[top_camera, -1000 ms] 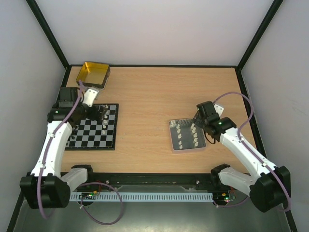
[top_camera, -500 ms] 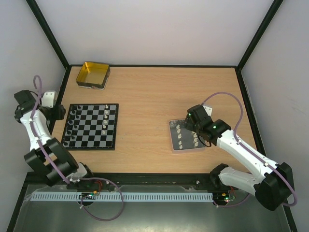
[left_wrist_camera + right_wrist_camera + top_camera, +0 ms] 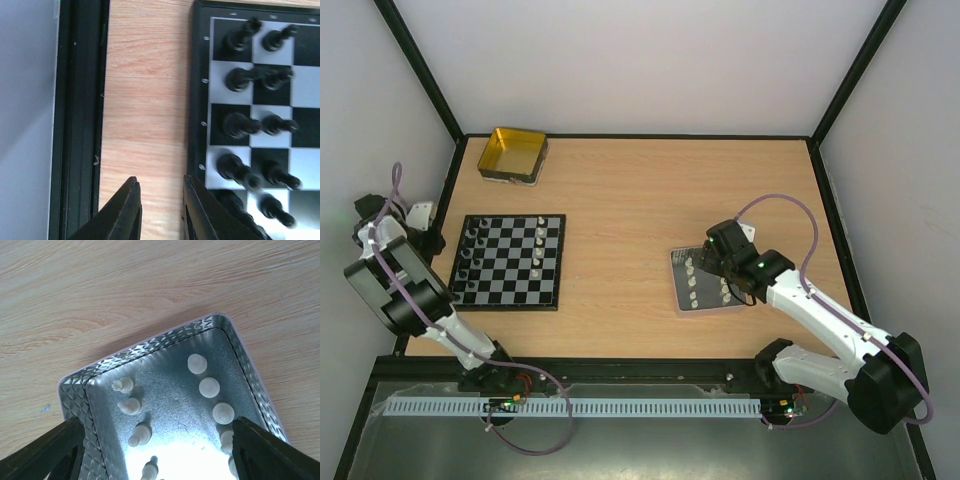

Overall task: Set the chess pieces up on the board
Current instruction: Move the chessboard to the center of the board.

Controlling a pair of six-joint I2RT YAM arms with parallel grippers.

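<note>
The board [image 3: 510, 262] lies at the left, with black chess pieces [image 3: 470, 252] along its left files and a few white ones [image 3: 538, 247] further right. My left gripper [image 3: 432, 238] hangs just off the board's left edge. In the left wrist view its jaws [image 3: 161, 182] are drawn nearly together over bare wood, holding nothing, beside the board's border [image 3: 199, 100] and the black pieces [image 3: 237, 80]. My right gripper [image 3: 716, 256] hovers open over the silver tray [image 3: 677, 310]. White pieces [image 3: 132, 405] stand in two rows between its fingers [image 3: 160, 452].
A yellow tin [image 3: 513, 152] sits at the back left corner. The black frame rail [image 3: 80, 100] runs close beside my left gripper. The tray's patterned wall [image 3: 150, 347] rises around the white pieces. Bare wood separates the board from the tray.
The left arm pulled back off the board to the table's left edge and its jaws closed to a narrow gap. The right gripper shifted a little over the tray, staying open.
</note>
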